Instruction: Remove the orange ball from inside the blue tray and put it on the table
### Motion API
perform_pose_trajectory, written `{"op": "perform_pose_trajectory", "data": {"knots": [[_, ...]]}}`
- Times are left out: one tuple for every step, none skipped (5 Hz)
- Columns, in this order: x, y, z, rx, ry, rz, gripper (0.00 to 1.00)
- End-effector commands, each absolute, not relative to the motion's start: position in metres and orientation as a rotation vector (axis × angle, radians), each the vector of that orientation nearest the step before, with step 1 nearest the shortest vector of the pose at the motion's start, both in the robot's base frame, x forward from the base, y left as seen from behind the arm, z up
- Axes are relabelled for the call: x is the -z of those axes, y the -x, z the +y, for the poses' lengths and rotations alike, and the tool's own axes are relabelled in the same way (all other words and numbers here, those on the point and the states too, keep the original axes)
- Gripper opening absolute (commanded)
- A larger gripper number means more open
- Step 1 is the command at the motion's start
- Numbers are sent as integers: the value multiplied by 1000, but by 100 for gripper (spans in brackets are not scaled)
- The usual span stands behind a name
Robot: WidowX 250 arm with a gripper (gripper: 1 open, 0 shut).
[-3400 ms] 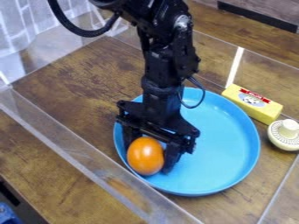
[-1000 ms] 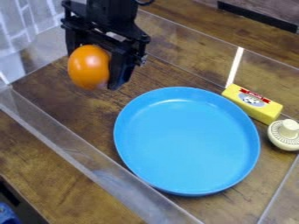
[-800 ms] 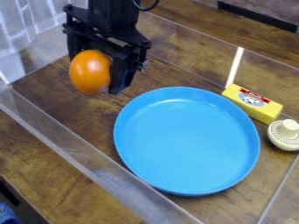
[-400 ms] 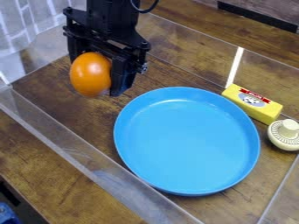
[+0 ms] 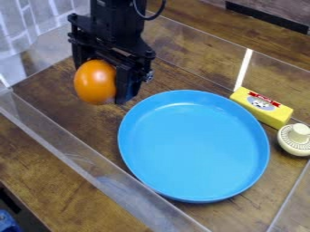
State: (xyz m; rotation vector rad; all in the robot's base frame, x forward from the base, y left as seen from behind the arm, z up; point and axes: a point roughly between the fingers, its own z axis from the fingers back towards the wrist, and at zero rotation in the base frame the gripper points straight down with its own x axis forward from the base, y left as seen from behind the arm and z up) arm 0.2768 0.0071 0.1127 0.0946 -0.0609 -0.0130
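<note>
The orange ball (image 5: 93,82) hangs over the dark wooden table (image 5: 61,136), to the left of the blue tray (image 5: 194,145) and outside its rim. My black gripper (image 5: 103,86) points down and is shut on the ball, its fingers (image 5: 130,83) clasping the ball's sides. The round tray lies on the table with nothing in it. Whether the ball touches the wood below cannot be made out.
A yellow box (image 5: 263,107) sits right of the tray, and a cream ribbed disc (image 5: 295,140) lies at the right edge. Clear acrylic walls (image 5: 72,154) run along the table's front and left sides.
The ball was lifted out of the tray and carried to the left. Over the last second the gripper with the ball has sunk slightly toward the table.
</note>
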Motion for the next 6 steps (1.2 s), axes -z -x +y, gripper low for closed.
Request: {"op": "perform_pose_trajectory", "data": {"knots": [[-127, -279, 11, 8, -87, -127, 0], [-124, -280, 12, 16, -83, -134, 0], [-118, -279, 16, 12, -80, -126, 0], [-112, -279, 20, 7, -76, -120, 0], [-107, -279, 23, 6, -72, -114, 100], [-104, -281, 27, 13, -69, -115, 100]]}}
